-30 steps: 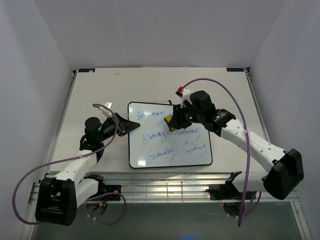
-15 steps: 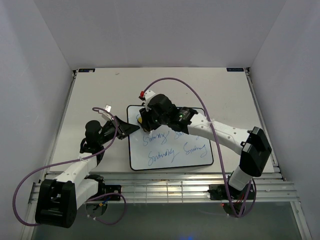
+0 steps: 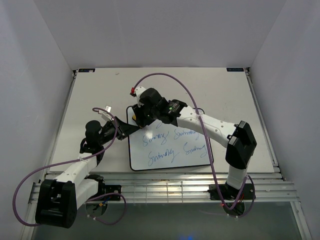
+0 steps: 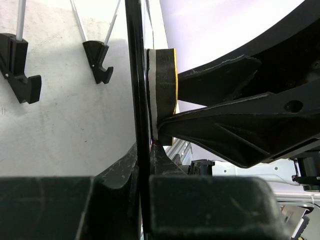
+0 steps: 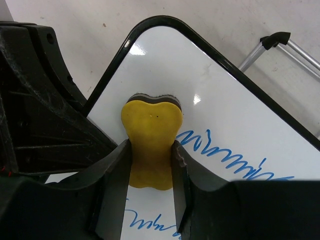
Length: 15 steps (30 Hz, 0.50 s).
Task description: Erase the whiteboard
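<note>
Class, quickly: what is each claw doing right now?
Left claw: shut on the whiteboard edge.
Right claw: shut on the yellow eraser.

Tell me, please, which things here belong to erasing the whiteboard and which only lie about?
Job: whiteboard, blue writing, yellow eraser in right gripper, left gripper clamping the board's edge.
Lying about: black-capped metal rods, blue label on the table's far edge.

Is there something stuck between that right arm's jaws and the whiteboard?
Only the small yellow eraser block, clamped in the right jaws and pressed on the glossy, black-framed whiteboard near its far left corner. Nothing else visible is in the way.
</note>
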Each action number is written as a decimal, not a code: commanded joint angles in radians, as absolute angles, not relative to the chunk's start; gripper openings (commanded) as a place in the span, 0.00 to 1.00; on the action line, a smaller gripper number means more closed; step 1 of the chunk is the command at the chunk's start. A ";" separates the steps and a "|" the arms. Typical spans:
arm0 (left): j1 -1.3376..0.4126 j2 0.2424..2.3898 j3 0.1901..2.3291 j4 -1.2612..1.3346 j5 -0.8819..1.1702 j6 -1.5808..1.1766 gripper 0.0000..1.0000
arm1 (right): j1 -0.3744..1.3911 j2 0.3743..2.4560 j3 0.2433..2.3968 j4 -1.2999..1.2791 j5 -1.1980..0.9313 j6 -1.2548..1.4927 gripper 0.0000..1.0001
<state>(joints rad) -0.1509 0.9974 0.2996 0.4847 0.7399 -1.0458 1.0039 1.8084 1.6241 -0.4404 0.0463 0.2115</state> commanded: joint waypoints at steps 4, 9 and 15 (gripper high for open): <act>-0.161 0.954 0.324 0.600 0.824 -0.996 0.00 | 0.986 1.847 1.649 -0.508 0.066 0.196 0.35; -0.161 0.948 0.321 0.600 0.827 -0.994 0.00 | 0.927 1.836 1.602 -0.535 0.072 0.225 0.35; -0.161 0.953 0.316 0.600 0.822 -0.996 0.00 | 0.885 1.804 1.533 -0.532 0.089 0.232 0.35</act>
<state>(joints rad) -0.1505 0.9974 0.2947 0.4454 0.7399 -1.0458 0.9112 1.8088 1.5845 -0.4713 0.0326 0.2344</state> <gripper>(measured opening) 0.156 0.403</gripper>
